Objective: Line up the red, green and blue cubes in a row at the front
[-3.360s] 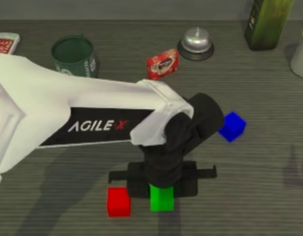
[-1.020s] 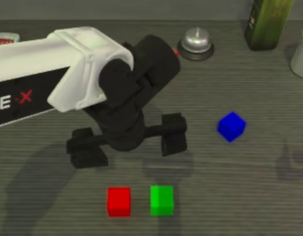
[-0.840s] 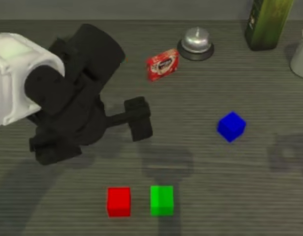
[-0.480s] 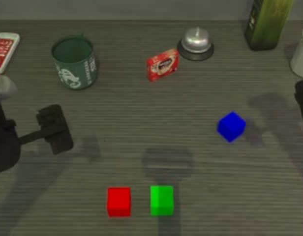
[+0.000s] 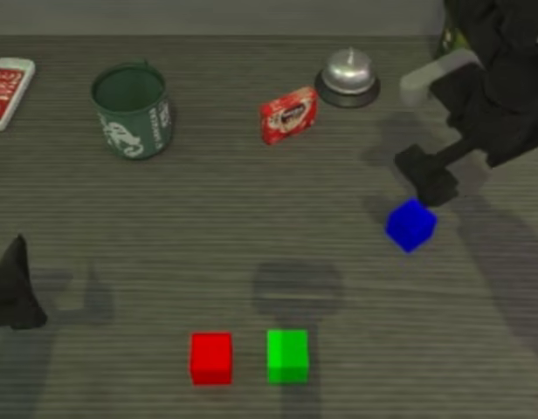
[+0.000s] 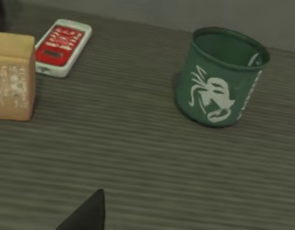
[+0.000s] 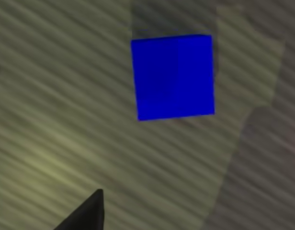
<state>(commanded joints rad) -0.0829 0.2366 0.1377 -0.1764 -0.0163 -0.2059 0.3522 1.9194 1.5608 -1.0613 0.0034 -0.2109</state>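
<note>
The red cube [image 5: 210, 358] and the green cube [image 5: 287, 355] sit side by side near the table's front edge, a small gap between them. The blue cube [image 5: 410, 225] lies farther back on the right, turned at an angle; it also shows in the right wrist view [image 7: 174, 76]. My right gripper [image 5: 479, 148] hangs open just behind the blue cube, and one finger [image 5: 428, 181] is close above its back corner. My left gripper [image 5: 7, 292] is at the left edge, open and holding nothing.
At the back stand a dark green mug [image 5: 131, 109], a red-and-white packet [image 5: 289, 113], a silver bell [image 5: 348, 77] and a green bottle [image 5: 450, 39] half hidden by my right arm. A red-and-white handset [image 5: 7, 87] lies back left. A tan block [image 6: 13, 76] shows beside it.
My left arm let go of the green cube beside the red one and drew back to the left edge. My right arm came in from the right to above the blue cube.
</note>
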